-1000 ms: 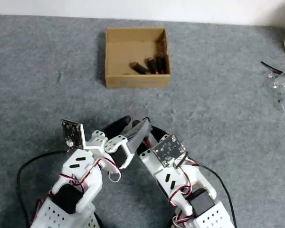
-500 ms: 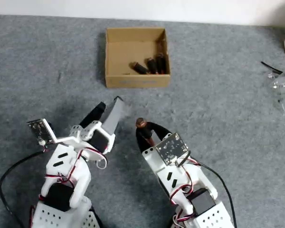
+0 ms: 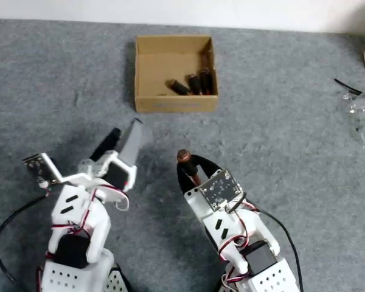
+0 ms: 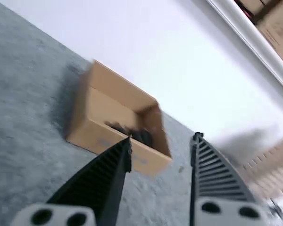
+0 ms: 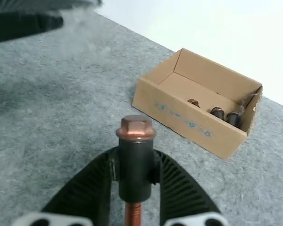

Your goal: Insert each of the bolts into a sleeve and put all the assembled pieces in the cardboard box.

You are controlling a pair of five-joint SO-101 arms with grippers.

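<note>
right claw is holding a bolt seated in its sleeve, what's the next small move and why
Probably carry the right claw forward toward the cardboard box. It is shut on the sleeve with the bolt already through it, the left claw stands open and apart, and the box with other pieces lies ahead.

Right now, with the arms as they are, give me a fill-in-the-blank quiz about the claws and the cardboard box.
1. The right claw is shut on a black sleeve with a ____ through it.
2. The left claw is ____ and holds nothing.
3. The cardboard box holds ____ assembled pieces.

Missing words: bolt; open; three.
</note>
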